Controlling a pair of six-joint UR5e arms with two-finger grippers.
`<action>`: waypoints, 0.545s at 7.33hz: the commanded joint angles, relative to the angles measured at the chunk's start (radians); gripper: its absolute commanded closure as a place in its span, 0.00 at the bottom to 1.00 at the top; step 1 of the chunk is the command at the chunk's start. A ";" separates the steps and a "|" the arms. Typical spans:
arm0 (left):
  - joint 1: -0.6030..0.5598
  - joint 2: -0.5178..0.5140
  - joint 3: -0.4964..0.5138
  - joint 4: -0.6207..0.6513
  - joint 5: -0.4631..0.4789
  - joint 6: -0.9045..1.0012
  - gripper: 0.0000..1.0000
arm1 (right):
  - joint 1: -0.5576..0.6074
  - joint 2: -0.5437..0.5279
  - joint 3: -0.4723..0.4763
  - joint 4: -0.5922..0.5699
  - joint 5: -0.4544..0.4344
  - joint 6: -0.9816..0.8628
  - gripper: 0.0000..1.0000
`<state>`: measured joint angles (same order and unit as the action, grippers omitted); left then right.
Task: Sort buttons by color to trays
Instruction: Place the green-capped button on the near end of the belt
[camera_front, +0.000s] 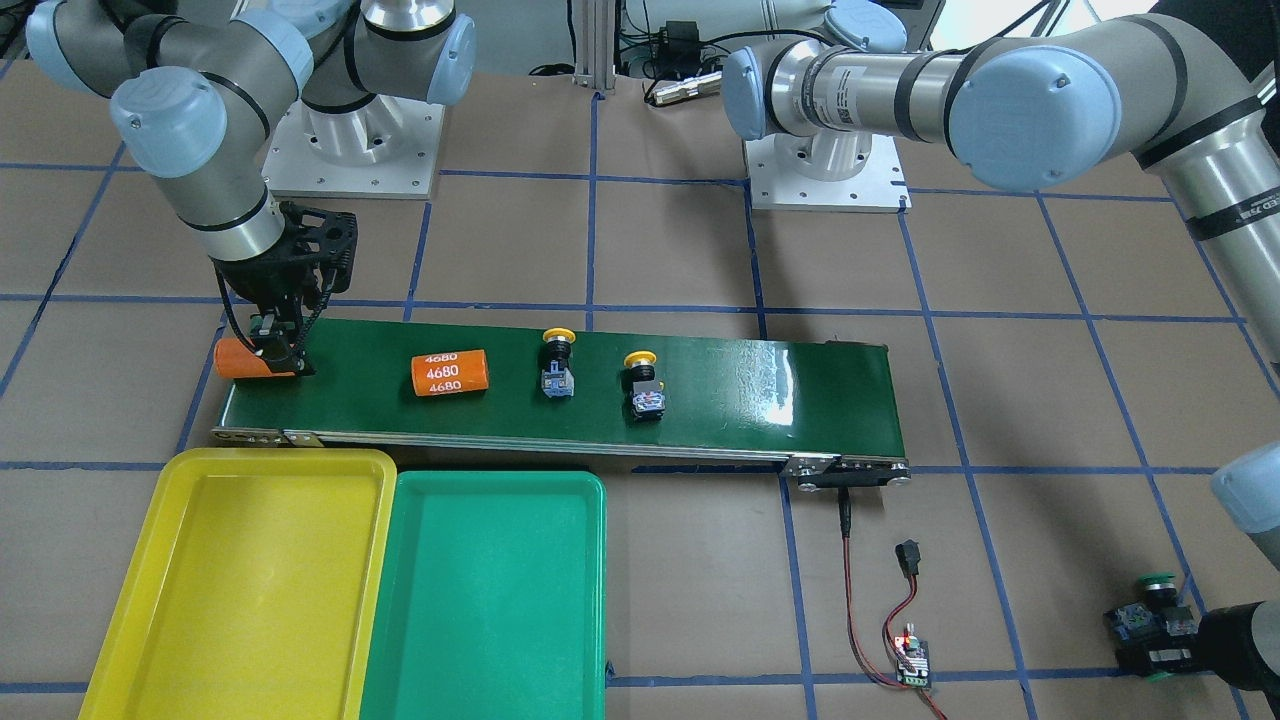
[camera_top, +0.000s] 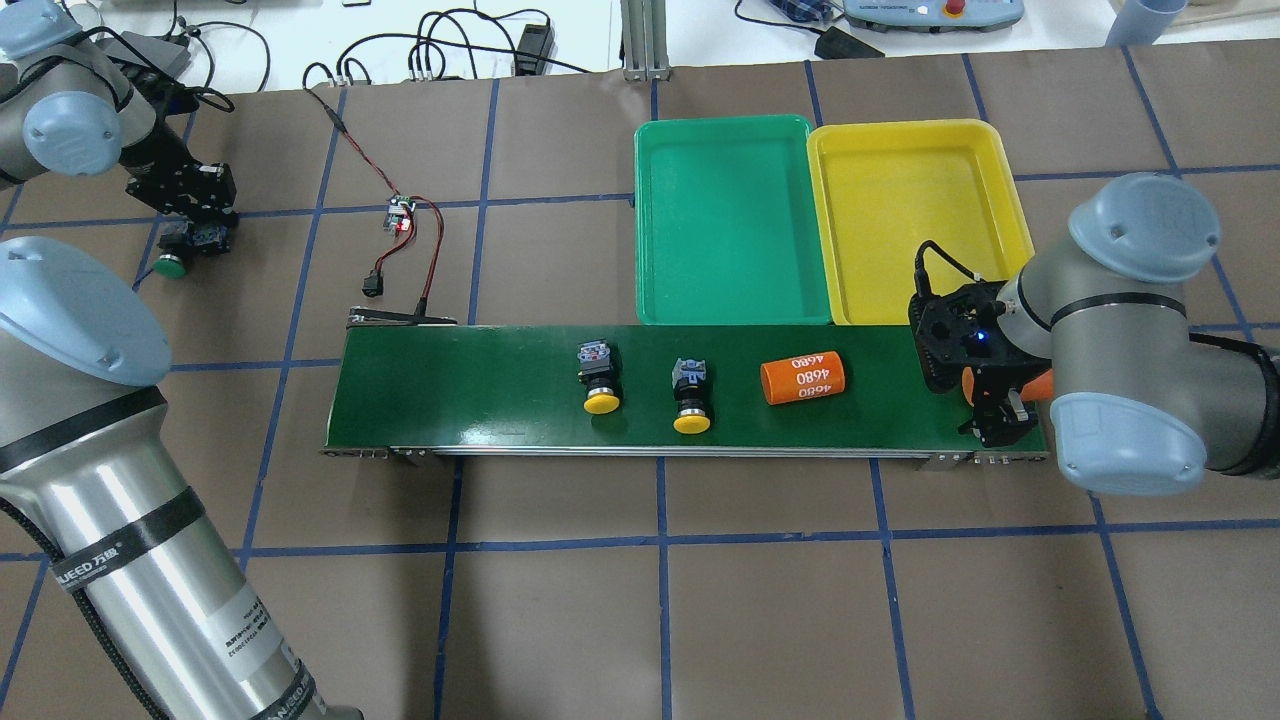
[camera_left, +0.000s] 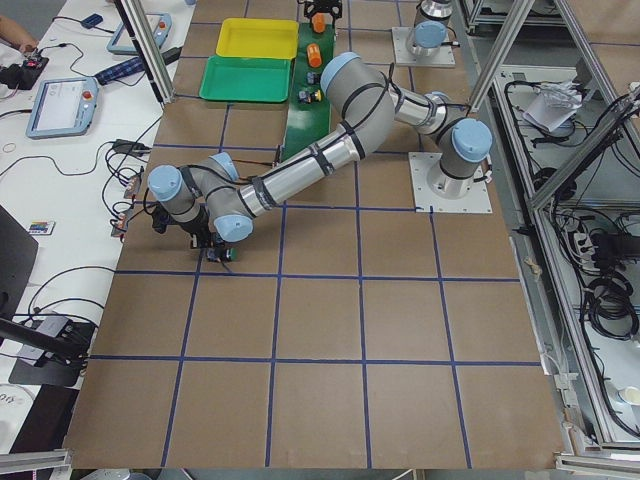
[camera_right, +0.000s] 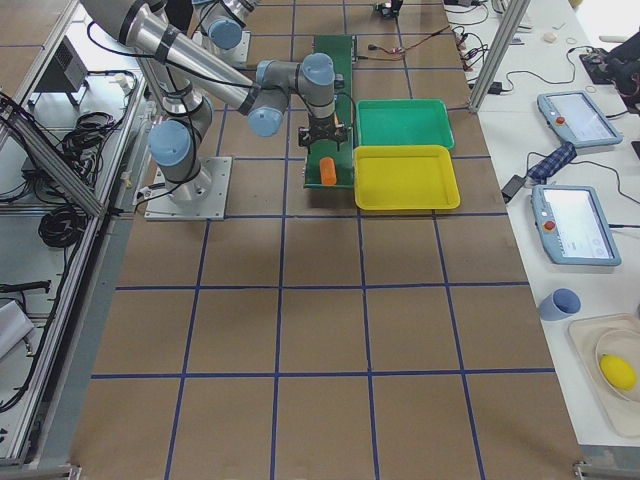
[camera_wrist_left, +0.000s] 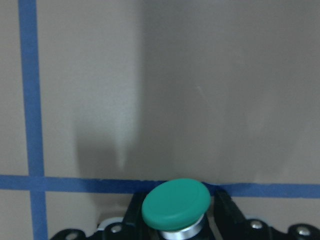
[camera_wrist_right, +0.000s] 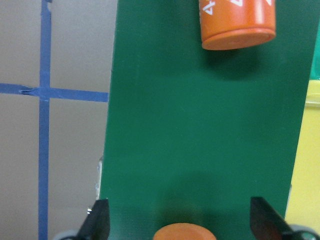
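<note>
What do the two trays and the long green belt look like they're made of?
The yellow tray and green tray look like moulded plastic, smooth and semi-gloss: uniform colour, rounded corners, soft highlights. The belt is probably PVC or rubber sheet, glossy: a bright glare patch shows on it.

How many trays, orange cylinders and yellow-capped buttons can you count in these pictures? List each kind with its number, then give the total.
Trays: 2, the yellow tray and the green tray
Orange cylinders: 2, one printed 4680, one at the end of the conveyor belt
Yellow-capped buttons: 2, both on the belt
Total: 6
</note>
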<state>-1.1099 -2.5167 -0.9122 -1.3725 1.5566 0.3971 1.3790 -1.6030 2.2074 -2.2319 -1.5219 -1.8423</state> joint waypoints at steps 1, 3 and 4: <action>-0.059 0.079 -0.017 -0.111 0.005 -0.049 1.00 | 0.000 0.000 0.000 0.000 0.000 0.000 0.00; -0.091 0.152 -0.056 -0.185 -0.001 -0.102 1.00 | 0.000 0.000 0.000 0.000 0.000 0.000 0.00; -0.144 0.245 -0.091 -0.350 -0.024 -0.182 1.00 | 0.000 0.000 0.000 0.000 0.000 0.000 0.00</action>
<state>-1.2037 -2.3670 -0.9670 -1.5684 1.5527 0.2947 1.3791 -1.6030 2.2074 -2.2319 -1.5221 -1.8423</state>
